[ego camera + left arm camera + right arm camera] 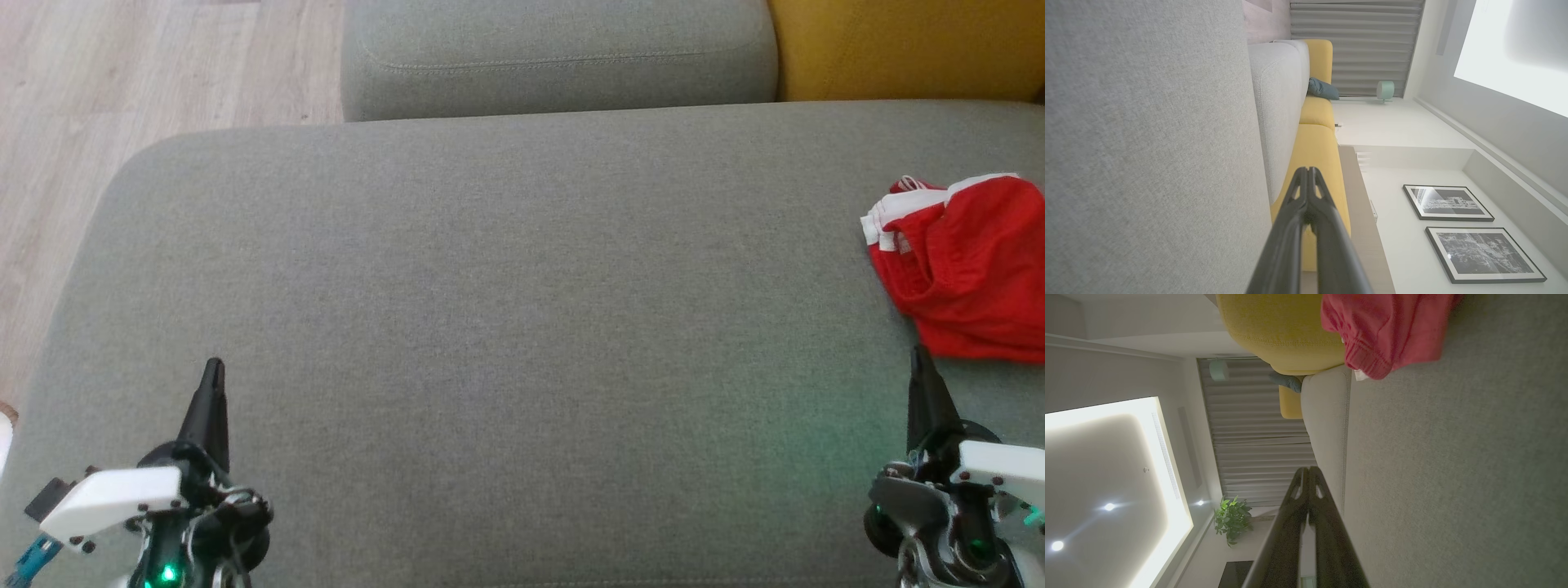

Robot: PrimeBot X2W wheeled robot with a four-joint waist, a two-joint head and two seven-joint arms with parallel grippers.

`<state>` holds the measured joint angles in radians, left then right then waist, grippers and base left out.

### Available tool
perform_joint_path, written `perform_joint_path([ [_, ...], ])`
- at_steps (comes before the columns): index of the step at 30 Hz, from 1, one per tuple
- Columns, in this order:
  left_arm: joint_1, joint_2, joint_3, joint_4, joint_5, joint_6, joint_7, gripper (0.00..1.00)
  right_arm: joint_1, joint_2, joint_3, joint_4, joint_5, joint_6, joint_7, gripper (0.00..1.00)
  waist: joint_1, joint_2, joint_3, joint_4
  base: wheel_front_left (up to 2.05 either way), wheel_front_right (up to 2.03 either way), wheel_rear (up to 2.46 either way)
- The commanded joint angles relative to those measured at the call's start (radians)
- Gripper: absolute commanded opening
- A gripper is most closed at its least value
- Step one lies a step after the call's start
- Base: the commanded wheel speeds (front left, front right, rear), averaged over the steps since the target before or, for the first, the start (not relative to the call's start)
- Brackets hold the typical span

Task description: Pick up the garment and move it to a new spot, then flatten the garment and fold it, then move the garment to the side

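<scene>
While the garment (971, 269) lies bunched at the right edge of the seat (490, 286), just past the right hand (921, 358), that hand and the left hand (214, 369) are both closed on nothing. This fits a heap waiting for pickup or a folded piece already set aside. Any grasp should pinch the banded edge, not slack cloth. The seat is broad, soft grey fabric, with wood floor (122, 82) at its left and a yellow cushion (906, 45) behind.
</scene>
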<state>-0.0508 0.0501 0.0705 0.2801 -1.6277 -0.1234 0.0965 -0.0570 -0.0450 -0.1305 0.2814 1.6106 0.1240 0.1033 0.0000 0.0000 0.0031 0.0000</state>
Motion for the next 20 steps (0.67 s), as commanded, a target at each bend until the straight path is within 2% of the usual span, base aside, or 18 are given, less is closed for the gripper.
perform_joint_path([
  [1,-0.056,0.008,0.032,-0.035,0.010,-0.007,0.008,0.00,-0.051,-0.009,0.021,-0.037,0.001,0.007,0.007,0.00,0.0000,0.0000,0.000,0.000,0.00,0.00,0.00],
  [20,-0.057,0.006,0.035,-0.035,0.012,-0.007,0.010,0.00,-0.051,-0.008,0.020,-0.037,0.000,0.007,0.008,0.00,0.0000,0.0000,0.000,0.000,0.00,0.00,0.00],
])
